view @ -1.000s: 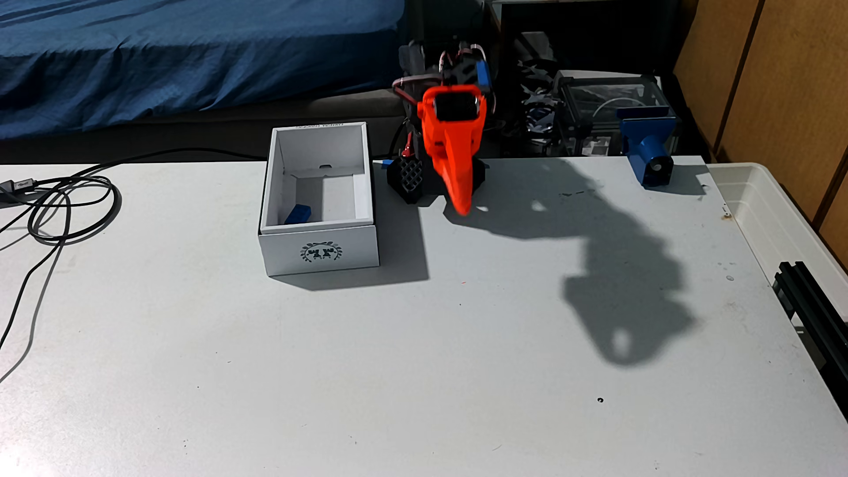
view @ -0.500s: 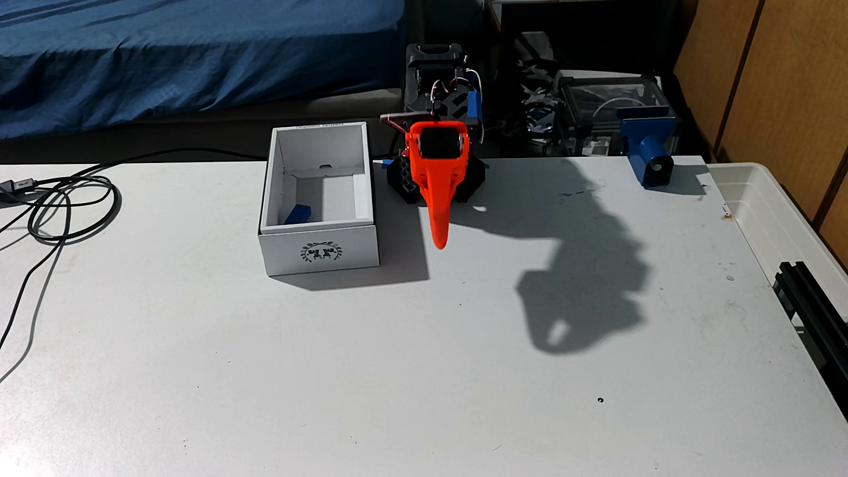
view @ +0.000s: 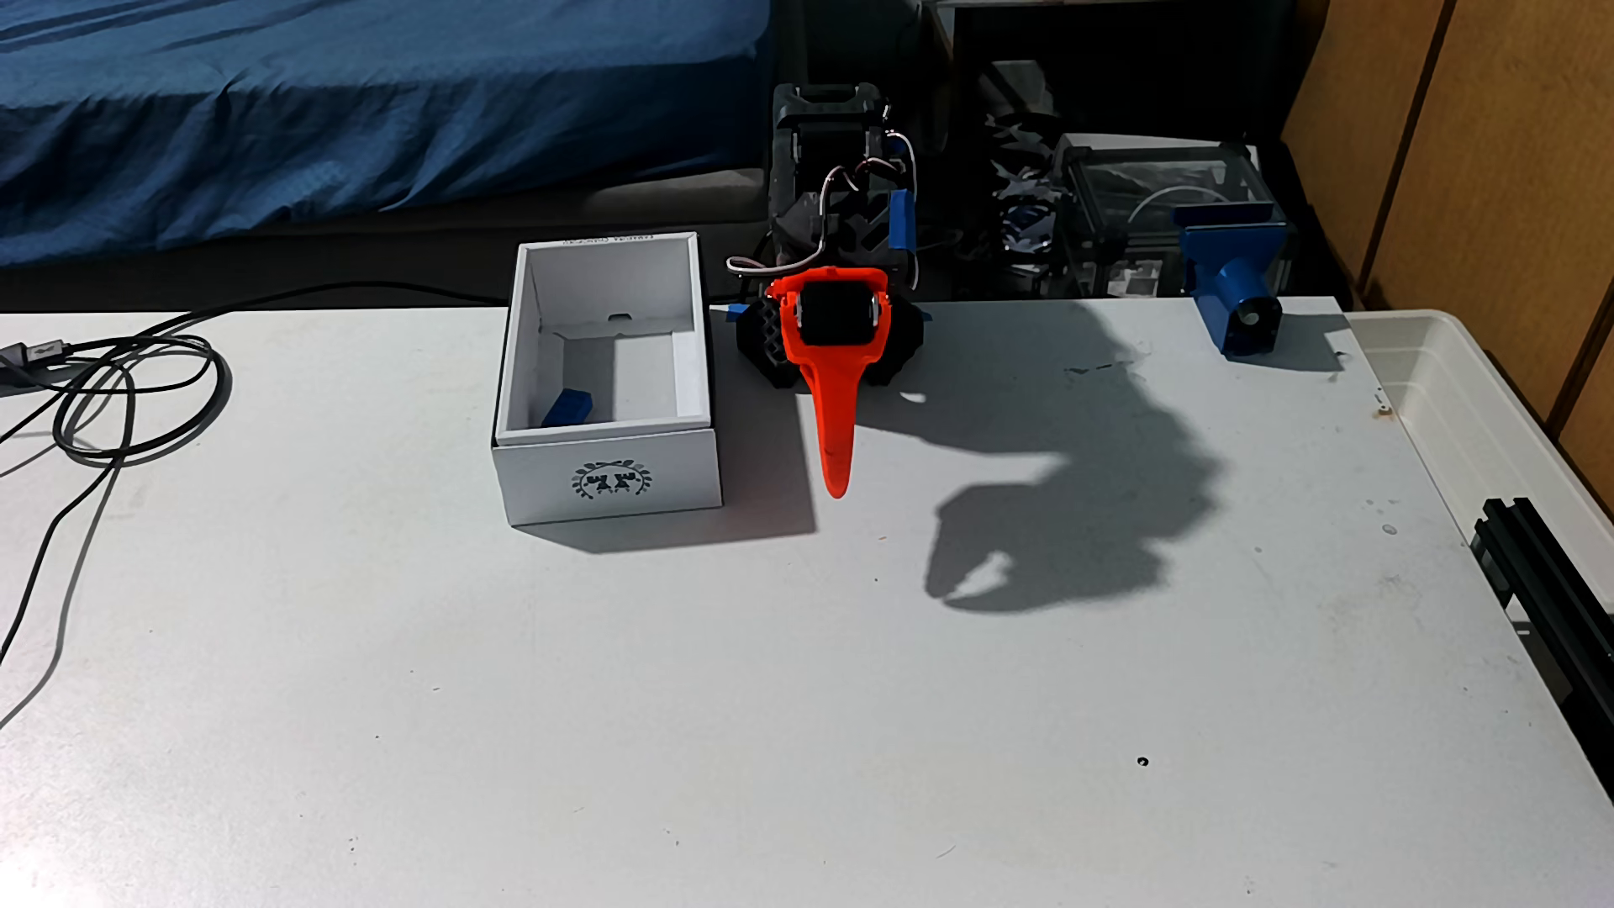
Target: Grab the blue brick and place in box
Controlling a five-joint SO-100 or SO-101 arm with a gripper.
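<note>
The blue brick (view: 568, 407) lies inside the white box (view: 672, 476), in the near-left corner of its floor. The box stands at the back of the table with its wreath emblem facing the camera. My orange gripper (view: 836, 487) hangs just to the right of the box, outside it. It points down and toward the camera, its tip low over the table. The fingers line up as one narrow blade with no gap showing and nothing between them. The black arm is folded low behind the gripper, over its base (view: 769, 345).
A blue clamp-like device (view: 1236, 292) sits at the back right, beside a translucent white tub (view: 1467, 410). Looped black cables (view: 113, 393) lie at the left edge. A black rail (view: 1546, 567) juts in at the right. The arm's shadow falls on the table's middle right.
The arm has folded down and the gripper has dropped lower and a little left, its tip now close to the table. The brick in the box has not moved.
</note>
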